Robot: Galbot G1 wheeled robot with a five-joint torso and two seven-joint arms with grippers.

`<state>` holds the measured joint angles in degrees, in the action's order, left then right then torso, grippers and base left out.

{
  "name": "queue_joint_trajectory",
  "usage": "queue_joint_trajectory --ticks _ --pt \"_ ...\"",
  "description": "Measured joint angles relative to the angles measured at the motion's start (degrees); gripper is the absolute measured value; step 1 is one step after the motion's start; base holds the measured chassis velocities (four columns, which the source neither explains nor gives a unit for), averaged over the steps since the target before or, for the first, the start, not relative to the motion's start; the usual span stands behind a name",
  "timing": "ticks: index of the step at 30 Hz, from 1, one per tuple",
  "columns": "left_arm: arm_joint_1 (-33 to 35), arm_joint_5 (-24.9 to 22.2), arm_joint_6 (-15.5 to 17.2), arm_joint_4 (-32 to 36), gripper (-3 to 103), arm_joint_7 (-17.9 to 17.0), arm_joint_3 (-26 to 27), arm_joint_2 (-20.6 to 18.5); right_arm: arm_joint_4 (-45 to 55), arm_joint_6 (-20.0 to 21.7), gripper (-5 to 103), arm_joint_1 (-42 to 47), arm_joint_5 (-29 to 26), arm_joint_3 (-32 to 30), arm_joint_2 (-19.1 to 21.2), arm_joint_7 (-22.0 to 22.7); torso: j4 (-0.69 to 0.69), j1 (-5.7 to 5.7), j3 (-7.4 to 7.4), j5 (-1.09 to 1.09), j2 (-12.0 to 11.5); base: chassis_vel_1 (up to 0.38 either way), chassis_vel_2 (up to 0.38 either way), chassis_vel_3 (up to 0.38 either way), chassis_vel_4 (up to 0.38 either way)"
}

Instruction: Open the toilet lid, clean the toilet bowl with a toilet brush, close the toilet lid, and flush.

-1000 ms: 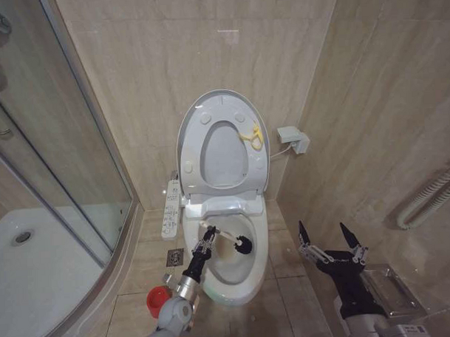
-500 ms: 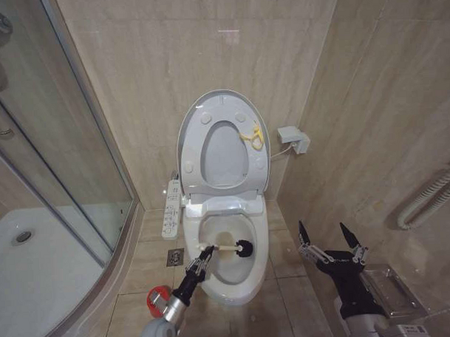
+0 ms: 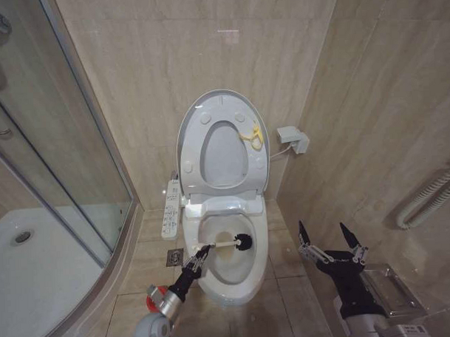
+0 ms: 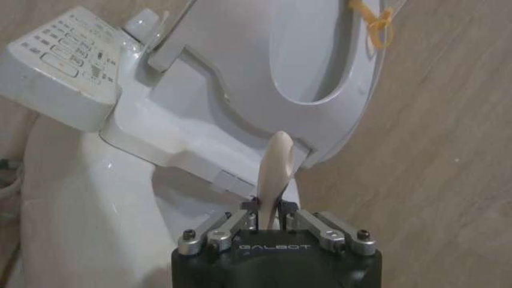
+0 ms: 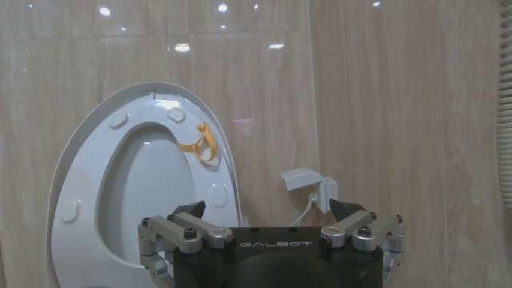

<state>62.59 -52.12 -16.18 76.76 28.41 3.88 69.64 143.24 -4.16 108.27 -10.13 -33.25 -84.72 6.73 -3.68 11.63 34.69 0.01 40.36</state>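
- we are holding the toilet brush (image 3: 226, 244) in our left gripper (image 3: 195, 256), fingers pinched onto the near end of its thin white handle, at the bowl's left rim.
- the brush's long axis is lying nearly level across the toilet bowl (image 3: 227, 268), running from our gripper on the left toward the right, with the dark round bristle head pointing right and sitting inside the basin near its right inner wall.
- in the left wrist view the pale handle (image 4: 274, 174) is sticking out from between the closed fingers (image 4: 240, 225), pointing toward the raised seat.
- the toilet lid (image 3: 188, 136) is standing upright against the back wall, with the ring seat (image 3: 224, 185) raised in front of it and a yellow loop (image 3: 252, 136) on the seat's right side.
- our right gripper (image 3: 330, 237) is hovering off to the right of the toilet, well apart from it, its two fingers spread wide and gripping nothing.
- we are counting one brush, one bowl, one lid, one seat, one red holder (image 3: 152, 295) and one control panel (image 3: 171, 208).
- the red holder is sitting on the floor to the left of the bowl, just beside our left arm.
- the shower enclosure (image 3: 56, 211) is bounding the left side and the tiled wall (image 3: 378, 119) the right, leaving narrow strips of floor on both sides of the toilet.
- a small white wall box (image 3: 293, 139) is hanging to the right of the lid.
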Motion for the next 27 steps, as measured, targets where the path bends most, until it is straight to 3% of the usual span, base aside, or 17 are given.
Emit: queue_joint_trajectory --ticks 3,7,17,23,27 --pt "-0.2 0.9 -0.2 -0.1 16 -1.2 -0.2 0.1 0.0 0.0 100 0.0 0.0 0.0 0.0 0.0 0.00 0.00 0.00 -0.01 0.0 0.000 0.000 0.000 0.000" --pt "-0.9 6.2 -2.8 -1.3 16 -4.7 -0.3 0.6 0.0 0.0 100 0.0 0.0 0.0 0.0 0.0 0.00 0.00 0.00 -0.02 0.0 0.000 0.000 0.000 0.000" --pt "0.9 6.7 -4.6 3.3 16 -2.8 0.6 -0.8 0.0 0.0 100 0.0 0.0 0.0 0.0 0.0 0.01 0.00 0.00 -0.02 0.0 0.000 0.000 0.000 0.000" --pt "4.0 2.8 -3.9 6.3 16 -1.1 2.5 -5.0 0.0 0.0 100 0.0 0.0 0.0 0.0 0.0 0.03 0.00 0.00 0.00 0.0 0.000 0.000 0.000 0.000" --pt "2.9 -1.2 -3.2 5.8 16 -0.7 2.0 -3.7 0.0 0.0 100 0.0 0.0 0.0 0.0 0.0 0.01 0.00 0.00 0.00 0.0 0.000 0.000 0.000 0.000"
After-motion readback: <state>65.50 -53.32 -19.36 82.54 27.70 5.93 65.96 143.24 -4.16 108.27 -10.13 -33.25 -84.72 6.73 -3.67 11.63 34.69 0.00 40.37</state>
